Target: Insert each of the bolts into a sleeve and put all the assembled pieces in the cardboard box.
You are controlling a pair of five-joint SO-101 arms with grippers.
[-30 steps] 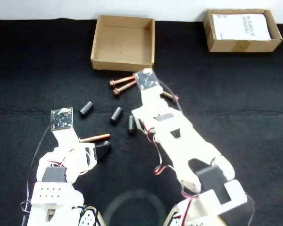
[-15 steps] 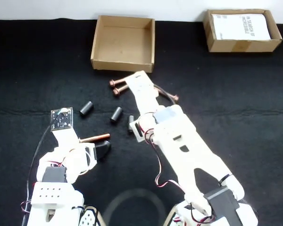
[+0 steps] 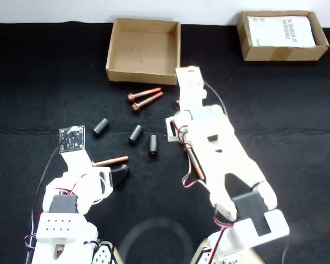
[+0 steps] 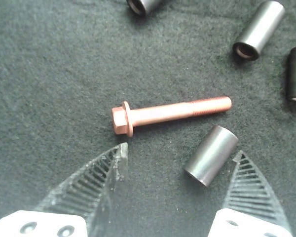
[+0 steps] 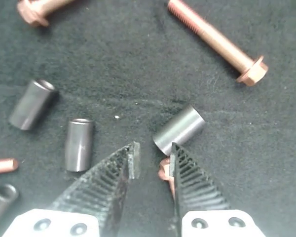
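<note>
My left gripper (image 4: 181, 149) (image 3: 113, 169) is open low over the mat. A dark sleeve (image 4: 210, 154) lies between its fingers, and a copper bolt (image 4: 170, 112) (image 3: 111, 161) lies just past the tips. My right gripper (image 5: 152, 159) is narrowly open with nothing between its tips. A sleeve (image 5: 179, 130) lies just beyond them and a bolt head (image 5: 163, 170) shows on the mat below. That bolt (image 3: 196, 163) runs under the right arm (image 3: 209, 137). Two bolts (image 3: 146, 98) and three loose sleeves (image 3: 135, 133) lie between the arms. The open cardboard box (image 3: 143, 74) stands at the back.
A second cardboard box (image 3: 280, 53) holding a printed sheet stands at the back right. Another bolt (image 5: 217, 42) lies beyond the right gripper. Bare black mat stretches along the far left and the right side.
The right arm has swung to the right, uncovering the two bolts and a sleeve it was partly over. The left arm has kept still.
</note>
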